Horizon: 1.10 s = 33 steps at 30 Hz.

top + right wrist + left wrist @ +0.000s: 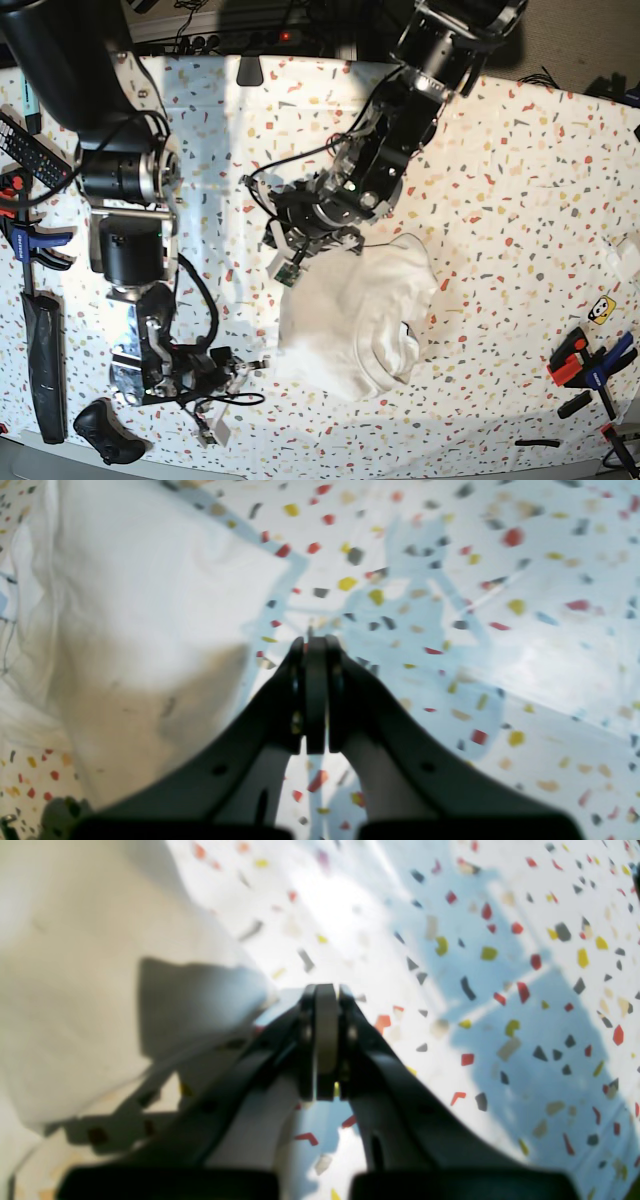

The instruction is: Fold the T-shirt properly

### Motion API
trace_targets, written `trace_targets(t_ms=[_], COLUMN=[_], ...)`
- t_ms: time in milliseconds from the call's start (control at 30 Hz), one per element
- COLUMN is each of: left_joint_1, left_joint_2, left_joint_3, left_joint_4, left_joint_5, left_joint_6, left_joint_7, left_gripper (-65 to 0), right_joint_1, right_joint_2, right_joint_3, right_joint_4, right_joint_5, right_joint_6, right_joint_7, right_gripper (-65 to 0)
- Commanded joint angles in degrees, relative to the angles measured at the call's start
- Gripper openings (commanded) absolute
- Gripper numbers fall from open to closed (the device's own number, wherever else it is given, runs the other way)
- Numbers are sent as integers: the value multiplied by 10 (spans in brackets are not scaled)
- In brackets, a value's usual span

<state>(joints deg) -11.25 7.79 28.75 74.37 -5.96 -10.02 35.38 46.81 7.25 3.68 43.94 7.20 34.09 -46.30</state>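
Looking through the left wrist view first: my left gripper (pixel 326 990) has its jaws pressed together with nothing between them, poised over the speckled terrazzo tabletop (pixel 500 990). White T-shirt (pixel 90 990) fills the left side of this view, its edge just beside the closed tips; I cannot tell whether cloth and gripper touch. Arm shadows fall blue across the tabletop on the right

Right wrist view: my right gripper (pixel 315 642) is likewise closed on nothing, tips above bare tabletop (pixel 525 655). T-shirt (pixel 150 630) lies to the left as a rumpled white mass, near the jaws but apart from them. View is soft and blurred

Base view: T-shirt (pixel 360 310) sits bunched in a compact heap near the middle of the tabletop (pixel 520 180), with a folded edge and small dark tag showing on its right side. Left gripper (pixel 300 255) hangs at the heap's upper-left edge. Right gripper (pixel 252 368) sits low at the heap's lower-left edge. Clamps (pixel 590 360) lie at the right edge, a remote control (pixel 25 150) and a game controller (pixel 105 432) at the left
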Motion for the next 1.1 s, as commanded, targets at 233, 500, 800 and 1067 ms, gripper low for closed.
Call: trace_targets(t_ms=[233,500,800,1067], left_joint_1=[-15,-13,-13,-11], left_joint_2=[9,-7,-27,8], left_joint_3=[-6,-107,-188,-176], left_joint_4=[10,10,41,229], left_joint_5=[46,118,-22,-17], left_joint_6=[79,146,87,61], left_joint_7=[-23,-9,45,125], left_gripper=[-650,-650,-650,-650], right_joint_1=[22,23,22,22], right_joint_2=[4,32,66,66], right_joint_3=[0,0,1,1], right_joint_4=[10,10,10,10], right_joint_5=[2,-23,-21,-21], right_joint_6=[-2,-3,-3,-3], right_joint_7=[-25,-30,-14,-9], right_gripper=[-650,-650,-650,-650])
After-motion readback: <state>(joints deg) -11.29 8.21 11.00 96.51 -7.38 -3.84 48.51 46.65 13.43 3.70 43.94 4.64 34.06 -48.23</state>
